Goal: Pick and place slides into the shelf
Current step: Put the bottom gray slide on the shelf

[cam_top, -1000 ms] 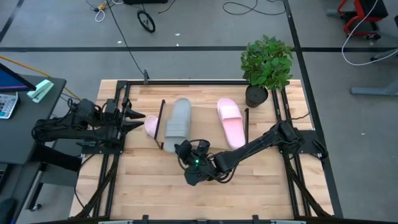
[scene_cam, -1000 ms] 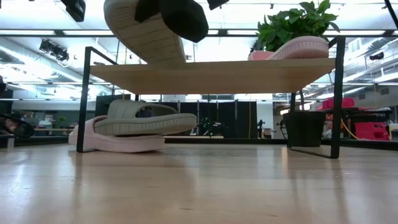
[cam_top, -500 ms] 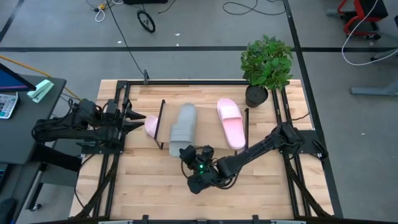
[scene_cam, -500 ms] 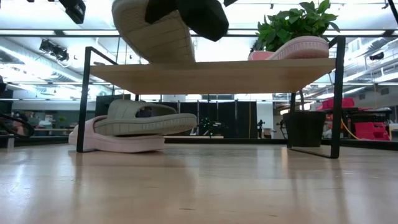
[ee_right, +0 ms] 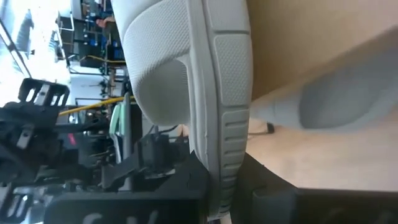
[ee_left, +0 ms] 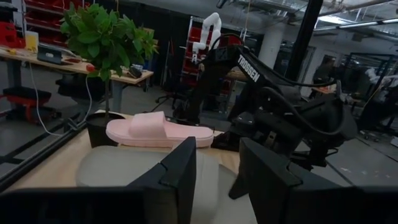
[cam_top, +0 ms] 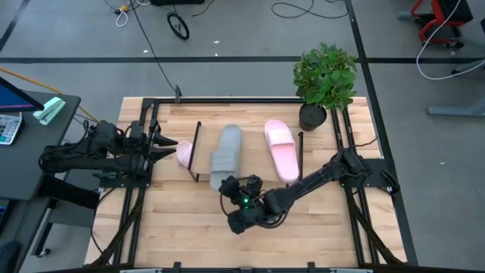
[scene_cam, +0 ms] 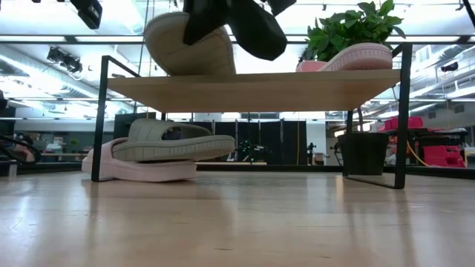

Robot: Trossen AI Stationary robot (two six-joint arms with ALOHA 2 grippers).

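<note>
Grey slide (cam_top: 226,151) has dropped flatter onto the shelf (scene_cam: 252,87); our right hand (cam_top: 231,184) stays clamped on its toe, left hand (cam_top: 163,142) open.

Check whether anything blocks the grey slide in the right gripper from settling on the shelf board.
Nothing visible does. The right gripper holds the grey slide over a bare stretch of the shelf; the pink slide lies apart, nearer the plant.

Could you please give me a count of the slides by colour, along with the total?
Grey slides: 2, one on the shelf in the right gripper, one under it.
Pink slides: 2, one on the shelf, one under it.
Total: 4
</note>
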